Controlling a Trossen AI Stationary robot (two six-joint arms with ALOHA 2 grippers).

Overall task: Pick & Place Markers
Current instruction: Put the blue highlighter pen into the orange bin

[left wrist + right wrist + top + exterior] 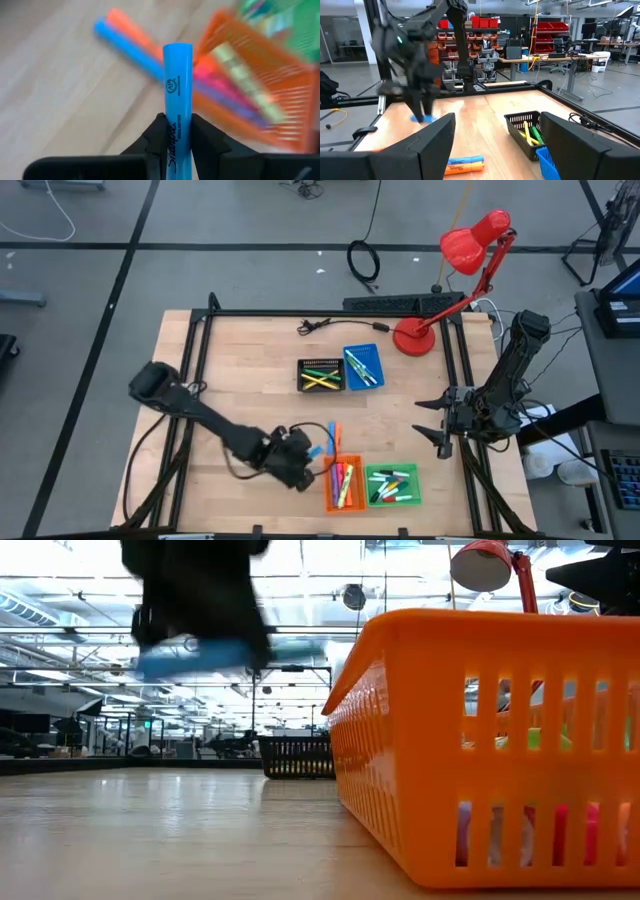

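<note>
Between the left gripper's (176, 137) two dark fingers stands a blue marker (178, 95), clamped near its lower end with the plain barrel end pointing away from the wrist; the low view shows it lifted clear of the wooden table (250, 395). Just beside it, an orange marker (336, 435) and another blue marker (331, 427) lie side by side on the boards, next to the orange tray (345, 485), which already holds pink, yellow and other markers. The green tray (393, 486) sits touching the orange one, with more markers inside; a black tray (321, 375) and a blue tray (362, 367) lie farther back, near a red desk lamp (470, 250).

This looks like the carry step: pick made, placing not yet done. The next move probably calls for swinging the marker over a tray and lowering before release.

The right gripper (437, 427) waits at the table's right edge, fingers spread wide, holding nothing.
</note>
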